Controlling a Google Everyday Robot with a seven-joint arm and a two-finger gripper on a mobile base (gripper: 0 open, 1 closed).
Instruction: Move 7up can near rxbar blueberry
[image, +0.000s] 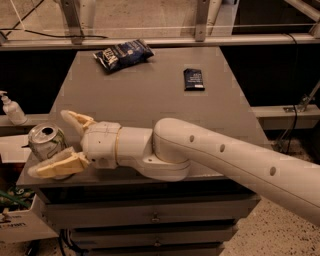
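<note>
7up can (45, 141), small silvery aluminium with green-and-red logo: stands upright at near-left corner of the grey table (150, 100). Cream two-finger pincer (49, 144) is spread wide, one finger either side of the can. Near finger looks to touch the can; nothing gripped yet. Rxbar blueberry (193, 79), flat dark navy wrapper, lies well apart from the can, to its far right. Step judged: grasp. Next move: close on can, lift clear, carry far-right, set down just beside the bar without knocking it.
</note>
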